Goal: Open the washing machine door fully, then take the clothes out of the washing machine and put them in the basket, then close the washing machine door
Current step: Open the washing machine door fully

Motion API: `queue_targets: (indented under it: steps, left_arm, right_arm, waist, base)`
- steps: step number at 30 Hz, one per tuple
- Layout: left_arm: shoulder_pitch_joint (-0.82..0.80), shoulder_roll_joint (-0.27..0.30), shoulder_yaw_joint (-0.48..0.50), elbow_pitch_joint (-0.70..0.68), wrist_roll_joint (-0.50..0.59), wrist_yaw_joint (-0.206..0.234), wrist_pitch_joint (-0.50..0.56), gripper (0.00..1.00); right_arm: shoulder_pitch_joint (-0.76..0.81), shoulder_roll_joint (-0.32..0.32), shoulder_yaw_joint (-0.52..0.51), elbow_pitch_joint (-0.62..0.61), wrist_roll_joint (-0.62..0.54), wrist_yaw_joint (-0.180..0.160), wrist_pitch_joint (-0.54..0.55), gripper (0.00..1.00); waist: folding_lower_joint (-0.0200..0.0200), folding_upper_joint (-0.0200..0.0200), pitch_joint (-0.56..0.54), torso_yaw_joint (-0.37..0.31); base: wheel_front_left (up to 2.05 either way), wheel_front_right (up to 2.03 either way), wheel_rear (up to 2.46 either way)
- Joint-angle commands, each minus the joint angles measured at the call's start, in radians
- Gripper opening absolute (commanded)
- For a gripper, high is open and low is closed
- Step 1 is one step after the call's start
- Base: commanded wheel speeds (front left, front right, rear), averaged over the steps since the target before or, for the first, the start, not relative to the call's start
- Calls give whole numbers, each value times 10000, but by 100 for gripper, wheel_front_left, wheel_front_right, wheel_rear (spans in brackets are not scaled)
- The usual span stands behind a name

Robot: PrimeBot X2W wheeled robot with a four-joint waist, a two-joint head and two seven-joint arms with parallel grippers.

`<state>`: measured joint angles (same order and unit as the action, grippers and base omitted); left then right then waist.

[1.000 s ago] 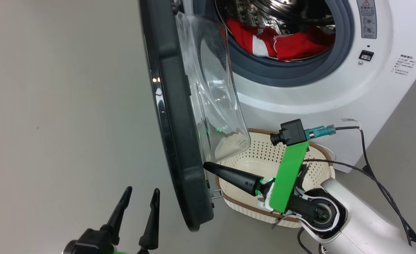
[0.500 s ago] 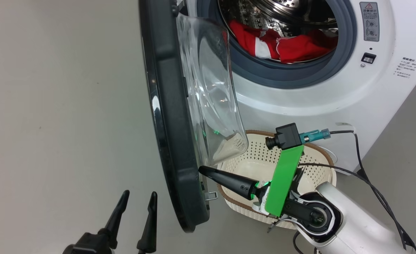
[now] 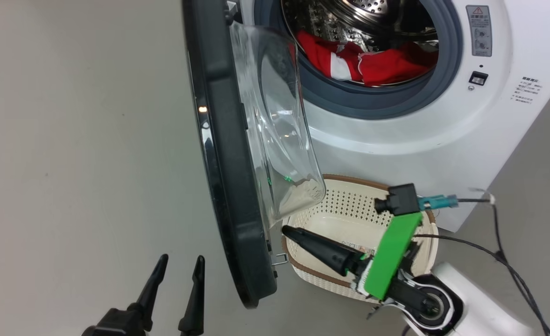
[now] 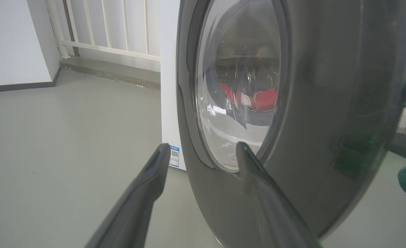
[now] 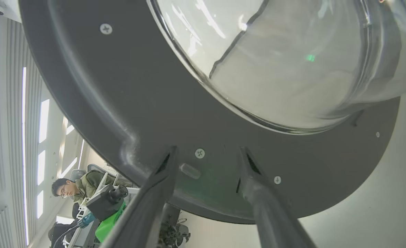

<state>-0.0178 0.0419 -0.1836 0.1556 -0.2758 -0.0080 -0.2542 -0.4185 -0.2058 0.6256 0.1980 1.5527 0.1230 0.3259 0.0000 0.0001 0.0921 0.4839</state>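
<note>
The washing machine stands ahead with its door swung out, edge-on to me, the clear bowl facing the drum. Red and white clothes lie in the steel drum. The cream basket sits on the floor below the opening, with no clothes in it. My right gripper reaches over the basket, open, pointing at the door's inner rim and just short of it. My left gripper is open with nothing in it, outside the door near its lower edge.
Black cables trail over the floor right of the basket. A white railing and a wall stand behind the machine. A person sits in the background past the door's edge. Bare grey floor spreads to the left.
My right gripper has opened and drawn back a little from the door's inner rim. The door and my left gripper have held still. The camera has shifted slightly.
</note>
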Motion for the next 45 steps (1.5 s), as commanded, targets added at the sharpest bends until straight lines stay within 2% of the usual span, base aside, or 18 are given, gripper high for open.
queue_targets:
  steps: [1, 31, 39, 45]
  left_arm:
    - [-153, 83, 392, -175, 8, -5, -76, 100]
    - [-69, 83, 816, -12, 115, -136, -76, 100]
    - [-40, 83, 904, 4, 153, -161, -76, 100]
    - [-42, 83, 942, 10, 162, -177, -76, 100]
  right_arm:
    - [87, -32, -35, -199, -130, 77, -194, 100]
    - [2003, -1689, 46, 672, -631, 77, -4052, 100]
    - [2152, -2161, 358, 1396, -1617, 77, -5493, 100]
    - [2072, -2216, 485, 1833, -2677, 77, -5845, 100]
  waist:
    - [0, -1, -10, -51]
    - [0, -1, -173, -698]
    - [0, -1, -192, -798]
    - [0, -1, -163, -854]
  base:
    - [0, 0, 0]
    - [0, 0, 0]
    - [0, 0, 0]
    - [0, 0, 0]
